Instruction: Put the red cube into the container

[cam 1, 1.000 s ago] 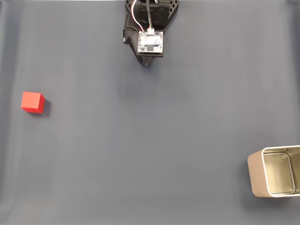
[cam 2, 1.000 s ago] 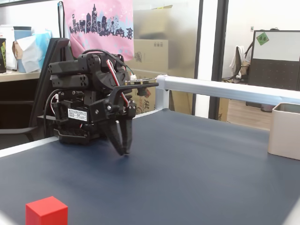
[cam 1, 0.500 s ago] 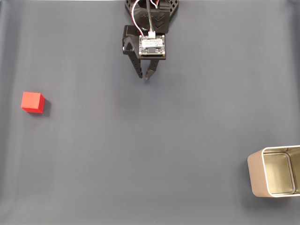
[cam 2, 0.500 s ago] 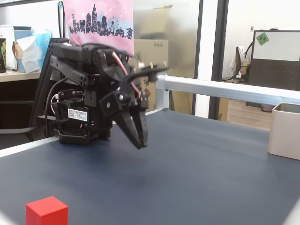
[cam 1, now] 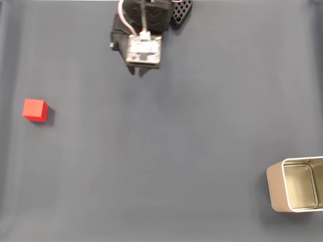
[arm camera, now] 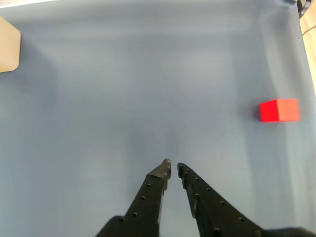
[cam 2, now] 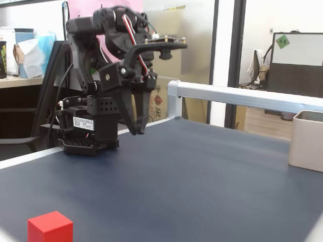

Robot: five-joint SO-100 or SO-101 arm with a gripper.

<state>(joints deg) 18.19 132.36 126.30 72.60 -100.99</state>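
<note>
Red cube (cam 1: 35, 110) untouched at left of the overhead fixed view. Gripper (arm camera: 172, 168) has lifted and swung toward it, jaws narrowed to a slit, empty. Container (cam 1: 295, 184) waits lower right.

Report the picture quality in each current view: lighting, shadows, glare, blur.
In a fixed view from above, light is even and sharp; the small bright red cube casts a soft shadow to its right, and the beige-gold metal tin gleams inside. The wrist view looks washed out and hazy, with the black tool crisp. In a fixed view from table level, the background is bright and the near table edge is blurred.
</note>
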